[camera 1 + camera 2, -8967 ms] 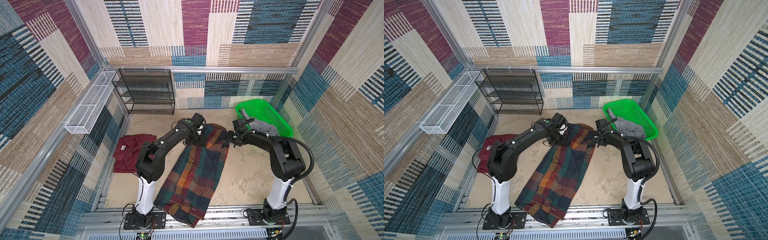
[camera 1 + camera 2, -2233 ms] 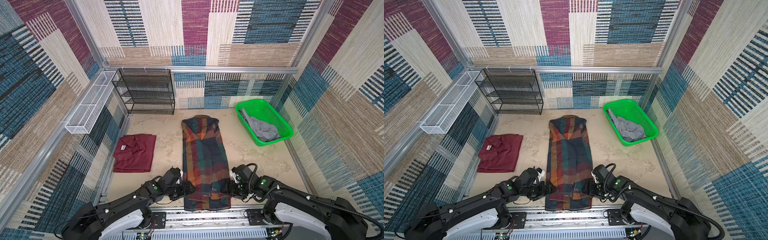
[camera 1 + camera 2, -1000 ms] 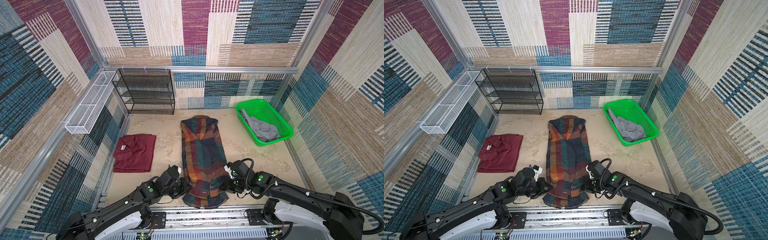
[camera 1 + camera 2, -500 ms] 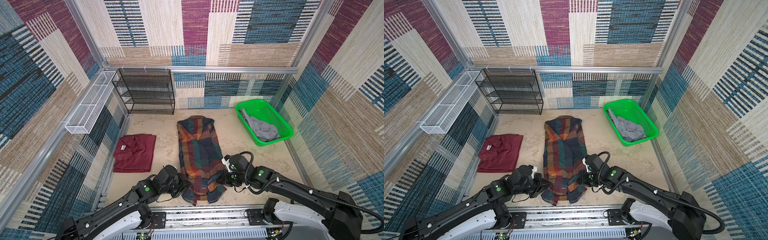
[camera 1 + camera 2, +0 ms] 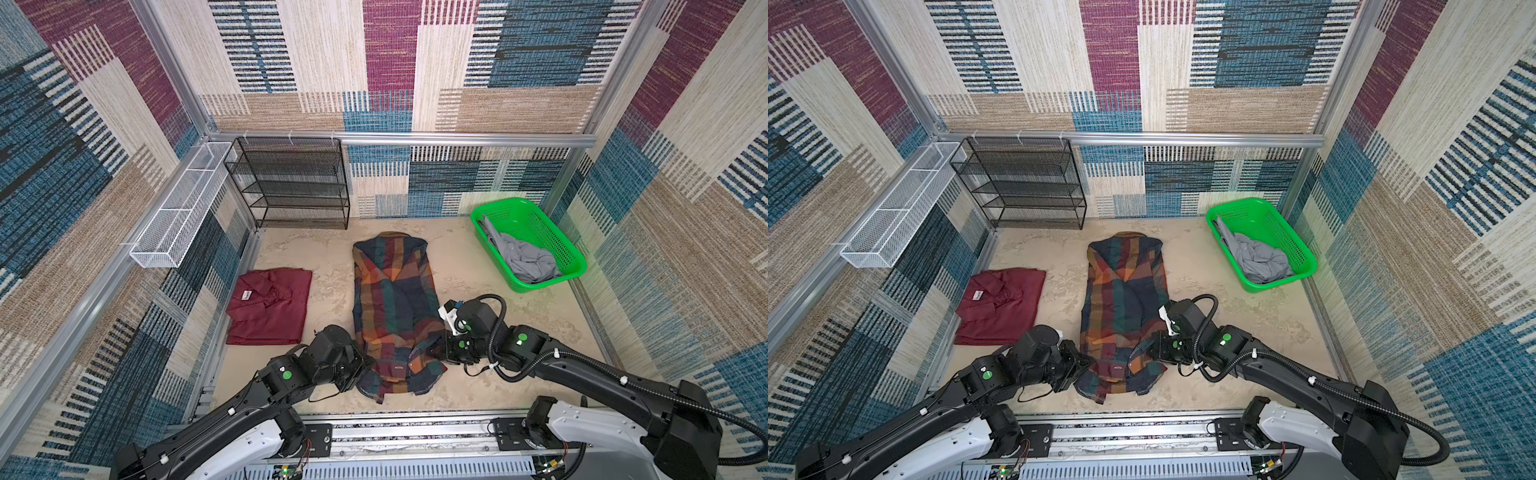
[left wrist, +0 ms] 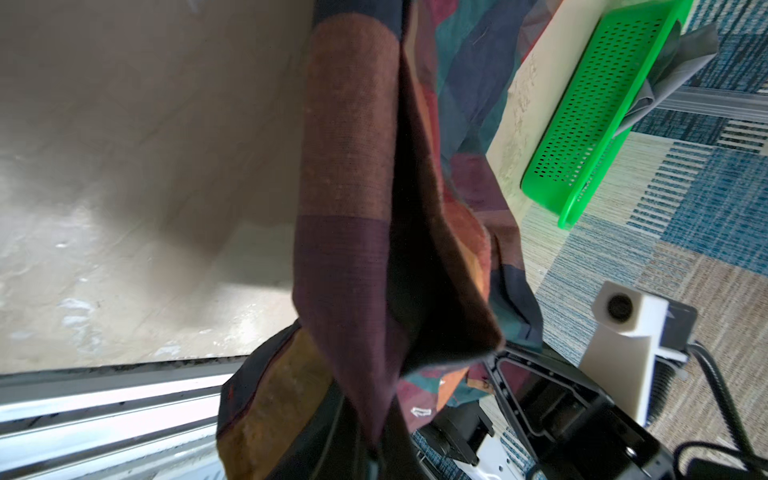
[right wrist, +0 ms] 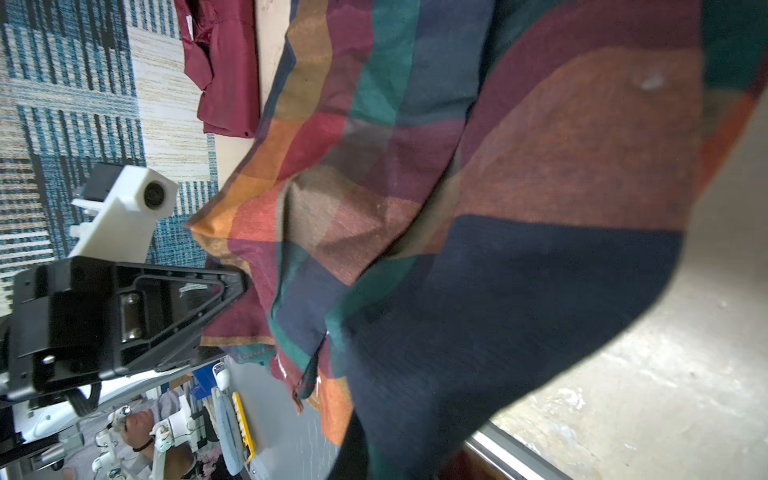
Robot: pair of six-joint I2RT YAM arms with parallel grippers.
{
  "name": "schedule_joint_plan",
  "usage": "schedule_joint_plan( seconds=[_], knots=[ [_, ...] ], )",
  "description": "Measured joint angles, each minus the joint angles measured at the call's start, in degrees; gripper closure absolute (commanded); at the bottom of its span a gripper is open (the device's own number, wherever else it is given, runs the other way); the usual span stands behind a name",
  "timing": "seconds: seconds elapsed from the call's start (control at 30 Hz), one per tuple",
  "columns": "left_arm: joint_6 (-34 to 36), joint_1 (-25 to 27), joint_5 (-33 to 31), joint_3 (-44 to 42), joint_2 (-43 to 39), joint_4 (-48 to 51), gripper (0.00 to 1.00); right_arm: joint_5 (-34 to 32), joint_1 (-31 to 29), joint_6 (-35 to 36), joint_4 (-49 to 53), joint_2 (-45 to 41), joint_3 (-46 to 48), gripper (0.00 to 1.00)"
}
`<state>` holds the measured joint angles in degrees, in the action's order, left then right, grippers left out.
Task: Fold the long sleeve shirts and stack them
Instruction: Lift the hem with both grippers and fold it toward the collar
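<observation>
Hem of plaid shirt [image 5: 390, 299] pinched by left gripper [image 5: 367, 365] and right gripper [image 5: 433, 351], carried farther toward collar than moment ago

You face three long sleeve shirts: one plaid collared shirt in navy, teal, orange and red [image 5: 392, 303], one plain maroon collared shirt [image 5: 274, 307], one plain grey shirt [image 5: 525, 259]. One green perforated plastic basket [image 5: 540, 286], one black wire-mesh shelf rack [image 5: 291, 187], one white wire-mesh trough [image 5: 178, 216], two robot arms: left arm [image 5: 253, 399], right arm [image 5: 582, 368].
</observation>
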<state>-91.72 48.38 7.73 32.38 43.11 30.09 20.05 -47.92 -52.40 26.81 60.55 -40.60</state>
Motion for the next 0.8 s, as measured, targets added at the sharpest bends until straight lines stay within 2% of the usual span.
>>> schedule_joint_plan(
  seconds=[0.37, 0.57, 0.8],
  knots=[
    [-5.2, 0.0, 0.2, 2.7, 4.5, 5.8, 1.0, 1.8, 0.0, -2.7, -3.1, 1.1, 2.1, 1.0],
    [-8.9, -0.4, -0.9, 2.6, 5.2, 6.3, 1.0, 1.9, 1.2, -3.0, -4.3, 4.2, -1.2, 1.0],
    [-8.9, -5.2, -1.6, 6.3, 10.8, 6.8, 1.0, 3.7, 6.3, -1.5, -4.7, 7.0, -1.7, 1.0]
  ],
)
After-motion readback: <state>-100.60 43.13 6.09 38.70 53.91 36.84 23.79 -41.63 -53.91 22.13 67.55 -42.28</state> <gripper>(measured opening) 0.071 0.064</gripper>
